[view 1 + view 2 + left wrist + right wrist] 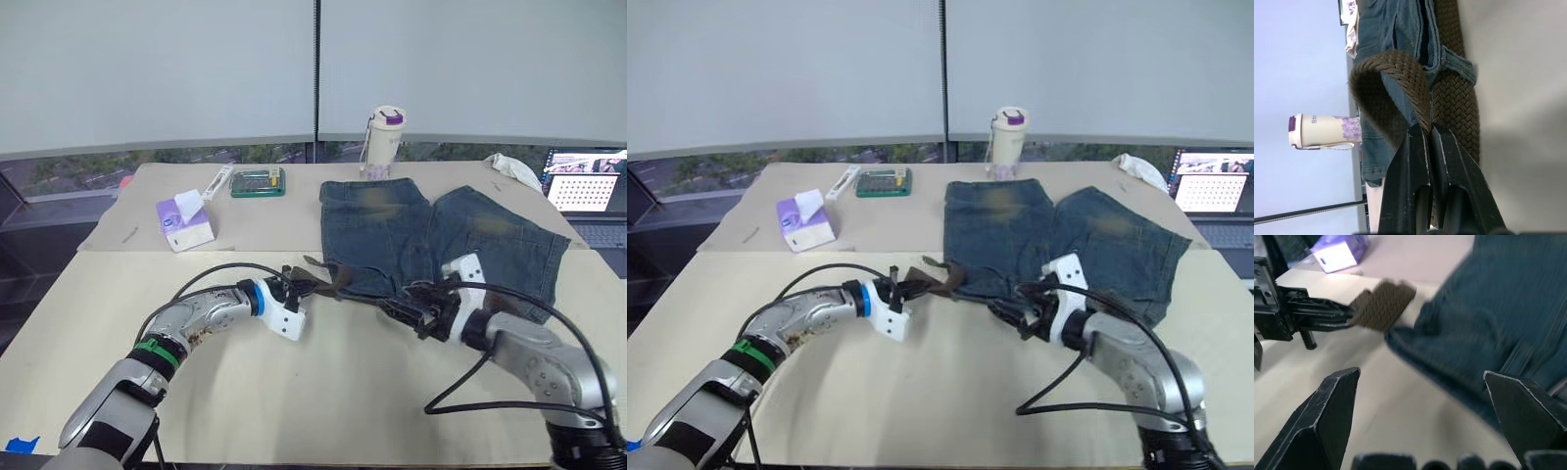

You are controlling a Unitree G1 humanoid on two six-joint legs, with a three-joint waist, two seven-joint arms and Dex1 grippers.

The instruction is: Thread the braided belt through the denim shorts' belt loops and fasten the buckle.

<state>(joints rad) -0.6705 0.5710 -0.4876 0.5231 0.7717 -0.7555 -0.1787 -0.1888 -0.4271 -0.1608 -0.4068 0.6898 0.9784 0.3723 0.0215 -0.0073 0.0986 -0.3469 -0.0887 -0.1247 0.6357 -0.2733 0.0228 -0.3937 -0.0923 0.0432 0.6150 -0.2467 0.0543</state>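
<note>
On the far table you have a purple tissue box [184,223], a green tray [258,182], a purple-lidded tumbler [383,140], a white cloth [513,169] and a laptop [592,192].

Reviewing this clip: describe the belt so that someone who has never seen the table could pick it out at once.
Start from the blue denim shorts spread on the beige table. Along their waistband edge nearest the robot runs a narrow dark brown braided belt, passing under a denim belt loop, its free end pinched in the left gripper. Its woven brown texture distinguishes it from the smooth black cables nearby.
</note>
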